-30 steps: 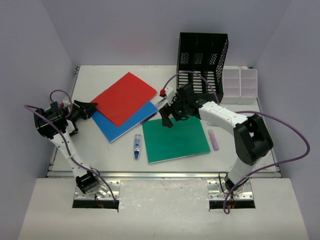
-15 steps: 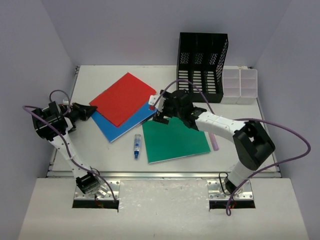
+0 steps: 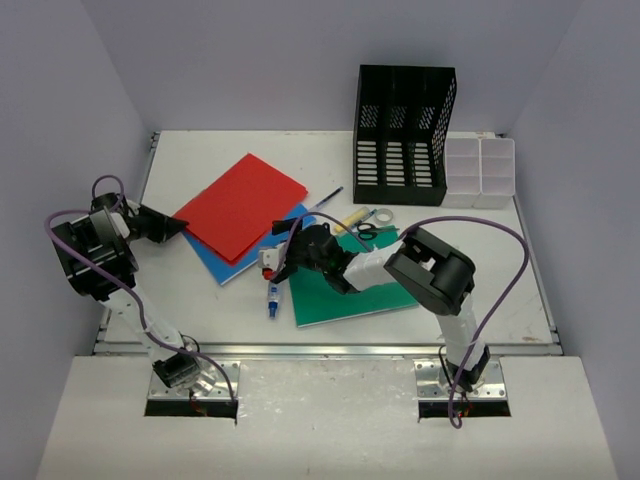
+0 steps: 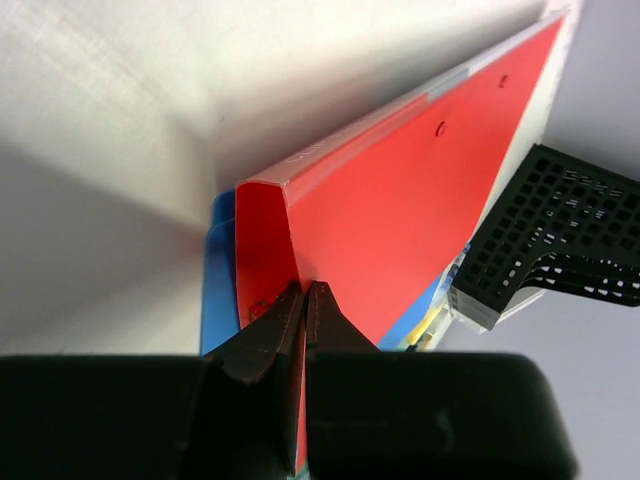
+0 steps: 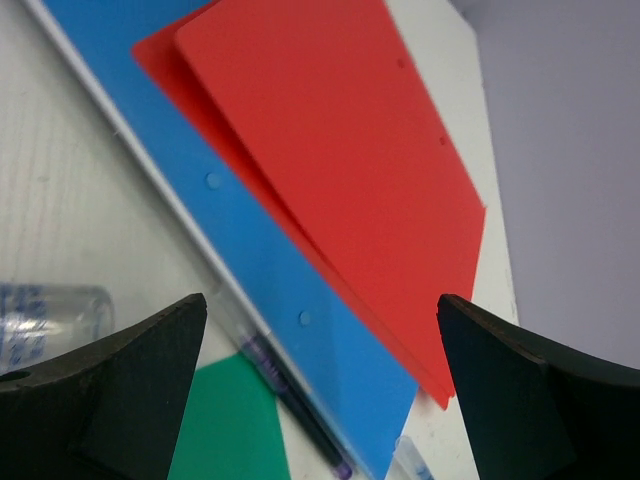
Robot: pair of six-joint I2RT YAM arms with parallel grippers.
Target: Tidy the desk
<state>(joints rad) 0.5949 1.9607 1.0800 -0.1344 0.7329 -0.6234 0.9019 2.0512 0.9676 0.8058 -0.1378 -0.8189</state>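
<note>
1. Left gripper (image 4: pixel 303 296): jaws pinched shut on the left corner of the red folder (image 4: pixel 400 200).
2. Right gripper (image 5: pixel 320 300): fingers spread wide, holding nothing, just beyond the red folder's right edge, over the blue folder (image 5: pixel 260 255).
3. Blue folder: lies directly beneath the red folder.
4. Desk (image 3: pixel 200 305): white top under the red folder.

Red folder (image 4: pixel 400 200): smooth plastic sheet, satin sheen, pinched at left gripper (image 4: pixel 303 292). Its fingers (image 4: pixel 255 345): black, matt, hard-plastic look.
Blue folder (image 5: pixel 250 245), under right gripper (image 5: pixel 320 300): smooth plastic, low gloss.
Green folder (image 3: pixel 350 290), beneath same gripper: matt.
Desk (image 5: pixel 60 200): white, matt, faint ribbed grain; front rail (image 3: pixel 330 349) bare metal.
Tube (image 5: pixel 40 310), beside one right-gripper finger: clear glossy plastic.
File holder (image 3: pixel 405 120), far beyond right gripper: black, perforated, matt.
</note>
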